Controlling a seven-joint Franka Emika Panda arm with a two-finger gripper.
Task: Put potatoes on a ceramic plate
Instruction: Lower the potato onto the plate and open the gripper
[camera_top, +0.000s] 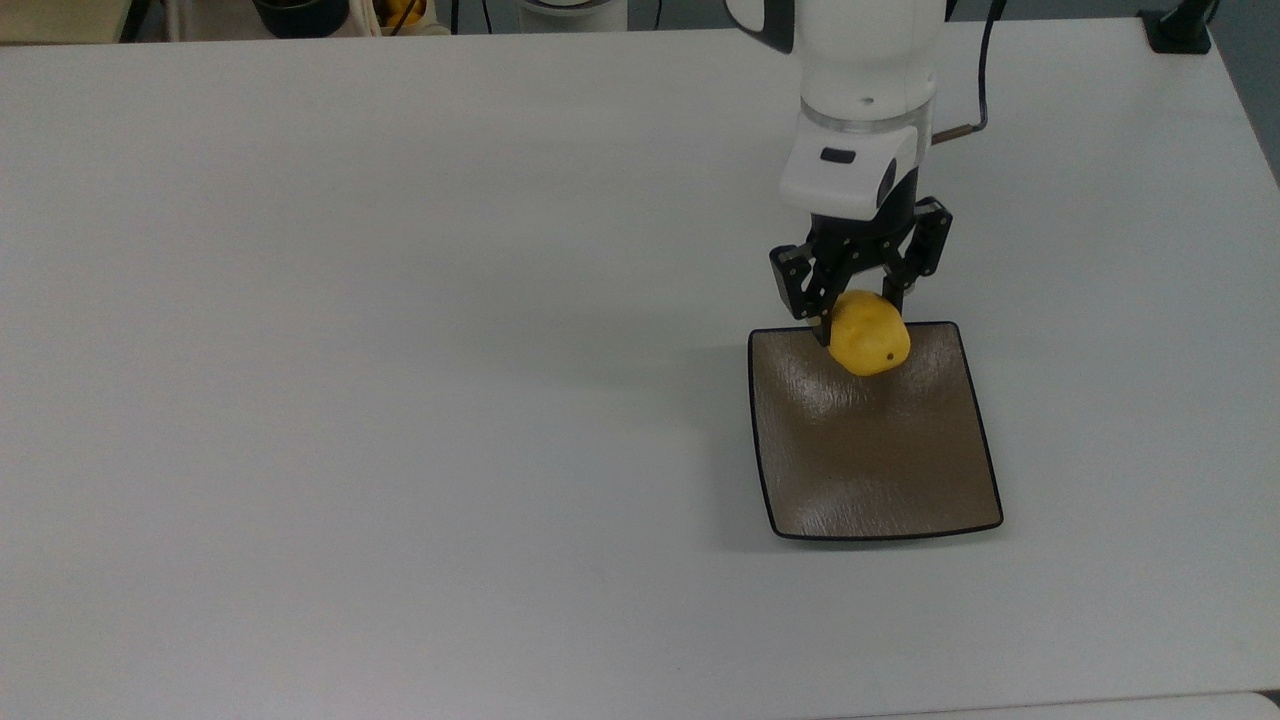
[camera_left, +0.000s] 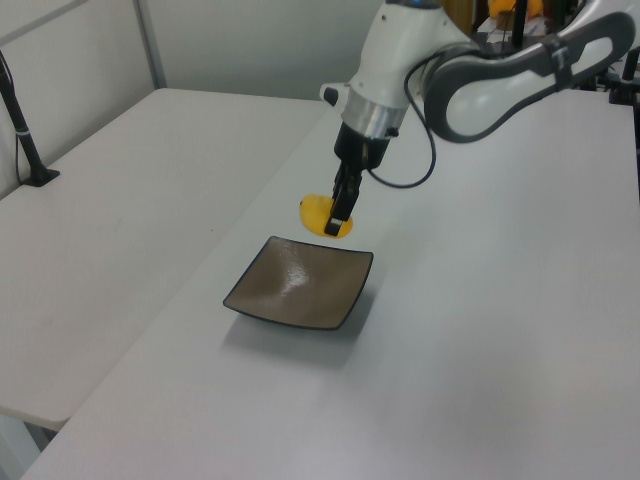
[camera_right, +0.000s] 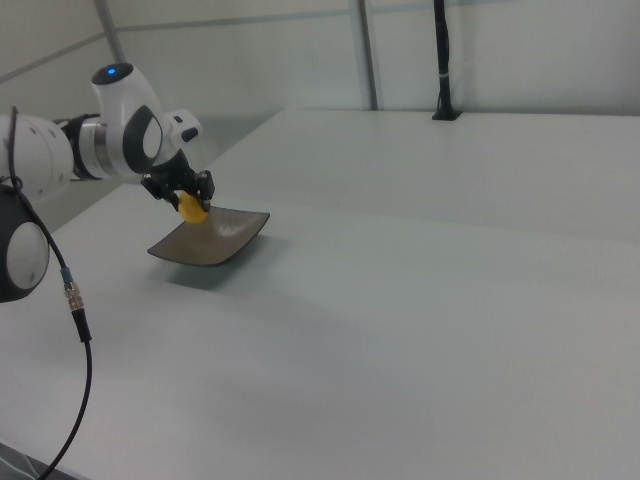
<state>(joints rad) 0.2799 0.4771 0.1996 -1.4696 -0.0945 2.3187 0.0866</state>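
Hand (camera_top: 858, 312) grips lemon (camera_top: 869, 333), held above the plate's (camera_top: 880, 470) far edge in the top view, clear of the rim, positioned for lowering inward.

A white table (camera_top: 400, 400) spans the scene. At the top view's far right corner sits a black clamp base (camera_top: 1178, 30). A second white table (camera_left: 120, 200) stands on the left view's left.
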